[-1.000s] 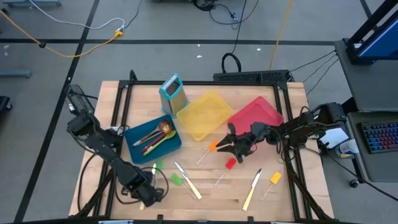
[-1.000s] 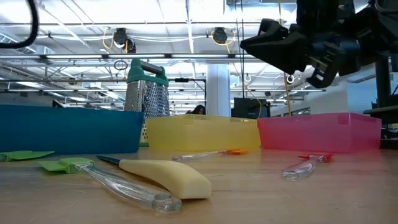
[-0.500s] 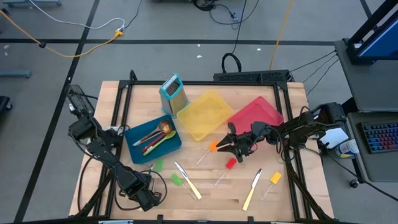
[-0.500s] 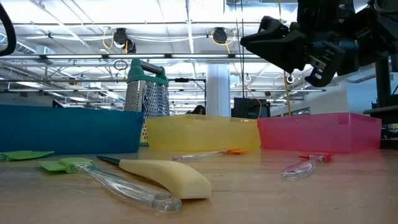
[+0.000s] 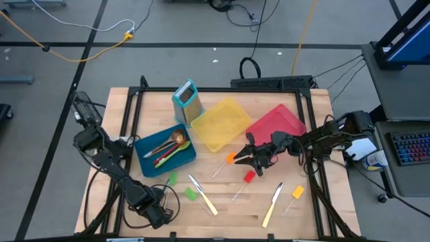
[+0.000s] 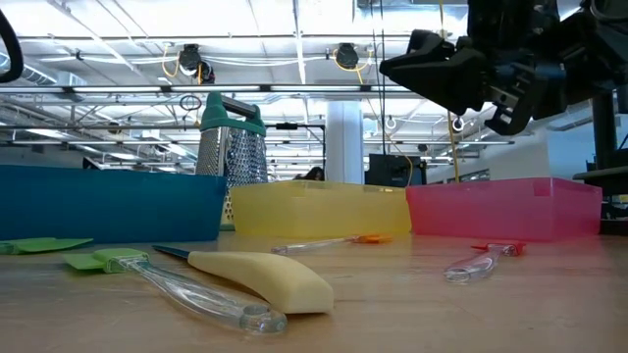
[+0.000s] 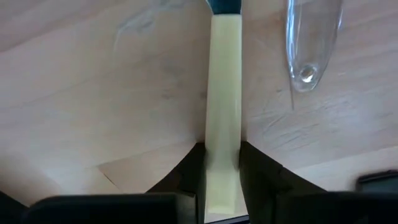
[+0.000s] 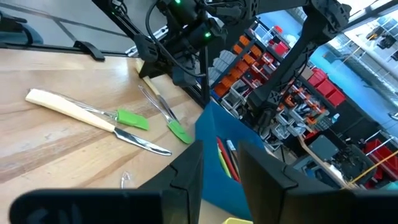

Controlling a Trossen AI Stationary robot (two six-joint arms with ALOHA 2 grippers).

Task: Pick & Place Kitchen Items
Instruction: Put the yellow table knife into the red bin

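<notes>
spoons [image 5: 168,148] in bin [image 5: 146,163], grater [image 5: 187,101] behind it

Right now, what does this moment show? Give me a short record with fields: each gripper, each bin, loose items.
left gripper: low at the table's left side, fingers closed on the handle of a cream-handled knife
right gripper: nearly closed, empty, raised above the orange spatula in front of the red bin
blue bin: holds several spoons
yellow bin: empty
red bin: empty
grater: upright behind the blue bin
loose on table: two green spatulas, red spatula, yellow spatula, two more knives
</notes>
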